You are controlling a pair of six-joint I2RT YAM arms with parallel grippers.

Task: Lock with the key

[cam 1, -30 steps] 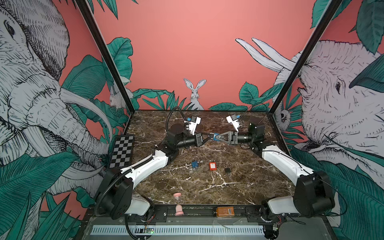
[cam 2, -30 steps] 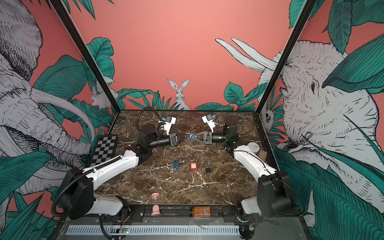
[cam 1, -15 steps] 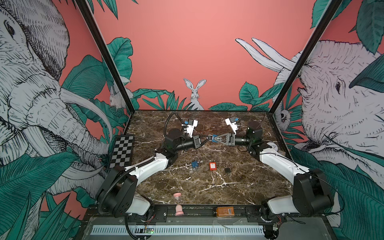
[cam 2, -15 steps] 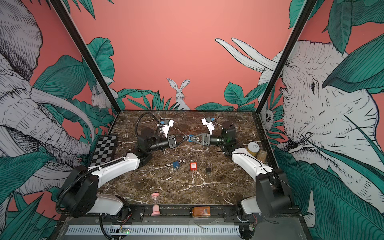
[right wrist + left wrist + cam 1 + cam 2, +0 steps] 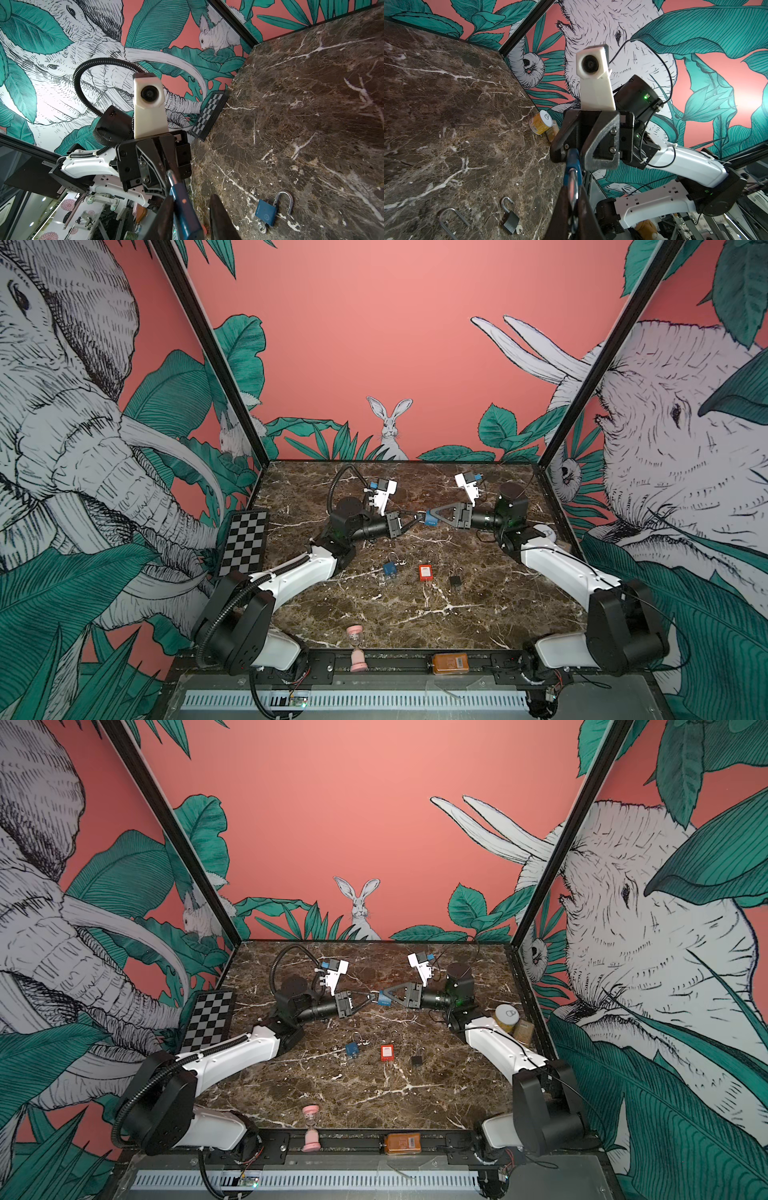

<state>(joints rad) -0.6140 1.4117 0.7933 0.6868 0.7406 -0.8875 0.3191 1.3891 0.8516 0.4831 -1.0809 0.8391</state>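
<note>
A blue padlock hangs in the air over the back middle of the table, between the two grippers. My left gripper is shut on its silver shackle. My right gripper stands open around the blue body. The body lies against one finger, and a gap shows between it and the other finger. The key of this padlock is hidden.
On the marble table lie a second blue padlock with open shackle, a red padlock and a small black open padlock. A pink hourglass stands at the front edge, cans at the right wall, a checkerboard at the left.
The right gripper's jaws have parted, leaving a gap beside the padlock body. The left gripper keeps its hold and has shifted slightly toward the front with the padlock.
</note>
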